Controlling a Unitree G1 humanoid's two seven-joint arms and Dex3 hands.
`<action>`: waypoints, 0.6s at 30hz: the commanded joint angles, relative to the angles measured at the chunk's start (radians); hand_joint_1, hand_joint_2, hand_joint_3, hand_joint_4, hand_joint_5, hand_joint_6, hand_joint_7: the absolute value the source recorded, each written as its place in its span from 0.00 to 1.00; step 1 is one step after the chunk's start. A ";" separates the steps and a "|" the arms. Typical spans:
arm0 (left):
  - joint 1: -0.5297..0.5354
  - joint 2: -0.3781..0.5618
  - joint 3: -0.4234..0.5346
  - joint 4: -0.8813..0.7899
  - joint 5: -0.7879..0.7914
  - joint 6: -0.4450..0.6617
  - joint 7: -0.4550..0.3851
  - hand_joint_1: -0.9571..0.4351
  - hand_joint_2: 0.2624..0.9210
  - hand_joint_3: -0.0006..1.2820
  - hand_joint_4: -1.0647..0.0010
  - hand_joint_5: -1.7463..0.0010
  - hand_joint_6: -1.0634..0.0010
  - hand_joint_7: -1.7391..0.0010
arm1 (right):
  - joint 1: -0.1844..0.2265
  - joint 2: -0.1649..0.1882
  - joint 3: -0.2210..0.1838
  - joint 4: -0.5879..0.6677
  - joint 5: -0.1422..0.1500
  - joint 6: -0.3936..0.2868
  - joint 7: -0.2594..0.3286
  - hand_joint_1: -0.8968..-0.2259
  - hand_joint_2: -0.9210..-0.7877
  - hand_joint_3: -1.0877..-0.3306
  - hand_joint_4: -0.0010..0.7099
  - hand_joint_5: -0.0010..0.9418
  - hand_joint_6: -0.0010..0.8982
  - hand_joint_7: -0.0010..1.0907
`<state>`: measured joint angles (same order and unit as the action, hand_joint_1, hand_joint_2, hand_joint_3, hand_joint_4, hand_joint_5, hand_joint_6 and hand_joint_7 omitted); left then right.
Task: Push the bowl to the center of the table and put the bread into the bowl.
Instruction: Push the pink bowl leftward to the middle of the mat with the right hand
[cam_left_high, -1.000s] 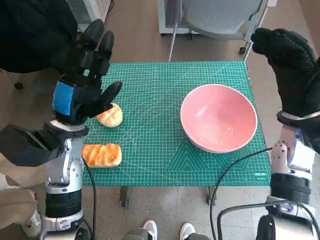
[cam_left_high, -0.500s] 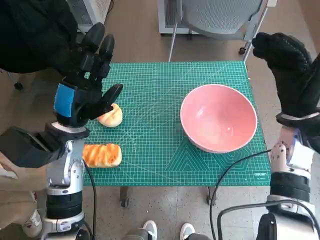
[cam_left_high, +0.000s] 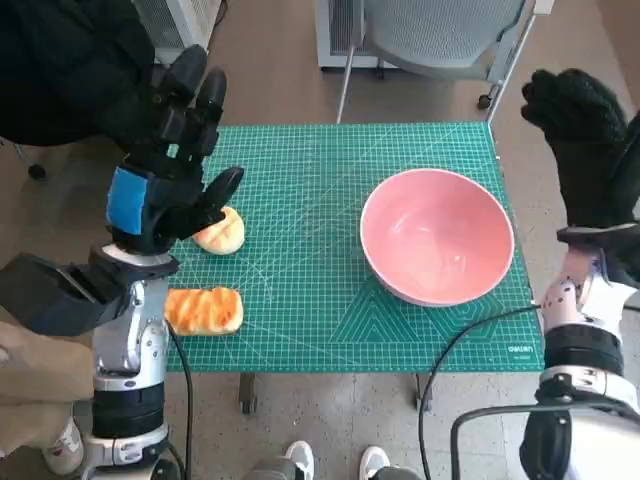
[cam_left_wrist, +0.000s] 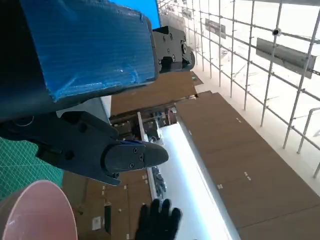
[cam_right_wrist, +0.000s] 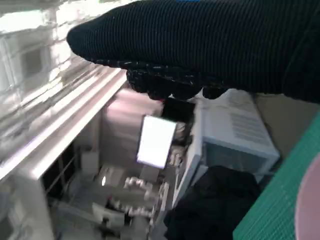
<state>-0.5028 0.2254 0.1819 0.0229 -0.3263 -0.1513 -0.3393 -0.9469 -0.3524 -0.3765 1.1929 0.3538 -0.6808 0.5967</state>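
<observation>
Green cutting mat (cam_left_high: 330, 270) over a small table, tan floor all round. Nearest the camera, two shoe tips (cam_left_high: 335, 460) of a person at the table's near edge.

On the mat: two pieces of bread and one bowl. Long toasted bread (cam_left_high: 204, 309) at the near left corner, below the left hand's fingers and apart from them. Round bread (cam_left_high: 222, 233) a little farther in, just beside the lowest black fingertip, partly hidden by it; the hand is not touching it. Pink bowl (cam_left_high: 438, 235) upright on the mat's right part, between the two hands and well apart from both, empty; its rim also seen in the left wrist view (cam_left_wrist: 35, 212).

Left hand (cam_left_high: 165, 165) raised above the mat's left edge, blue tape on its back, fingers spread and holding nothing. Right hand (cam_left_high: 585, 150) in its black glove raised beyond the mat's right edge, fingers up and loosely apart, holding nothing; also seen far off in the left wrist view (cam_left_wrist: 159, 220).

Farthest: one grey chair (cam_left_high: 440, 35) past the table's far edge, one dark garment (cam_left_high: 60, 60) behind the left fingers.
</observation>
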 joint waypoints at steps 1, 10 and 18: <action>0.016 0.007 0.013 -0.022 -0.004 0.000 0.005 0.40 1.00 0.30 0.95 0.99 1.00 0.80 | 0.001 -0.018 0.001 0.075 -0.046 0.065 -0.110 0.34 0.00 0.16 0.36 0.01 0.36 0.03; 0.028 0.017 0.024 -0.048 -0.013 0.020 0.005 0.41 0.97 0.34 0.96 0.99 1.00 0.80 | 0.010 -0.038 0.004 0.115 -0.103 0.182 -0.237 0.31 0.00 0.16 0.39 0.02 0.39 0.04; 0.036 0.021 0.029 -0.066 -0.006 0.031 0.014 0.42 0.91 0.40 0.96 0.99 1.00 0.80 | 0.032 -0.030 0.002 0.125 -0.126 0.227 -0.284 0.31 0.00 0.16 0.40 0.01 0.39 0.04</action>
<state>-0.4778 0.2365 0.2043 -0.0204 -0.3307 -0.1283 -0.3298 -0.9470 -0.3893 -0.3740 1.2986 0.2430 -0.4847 0.3339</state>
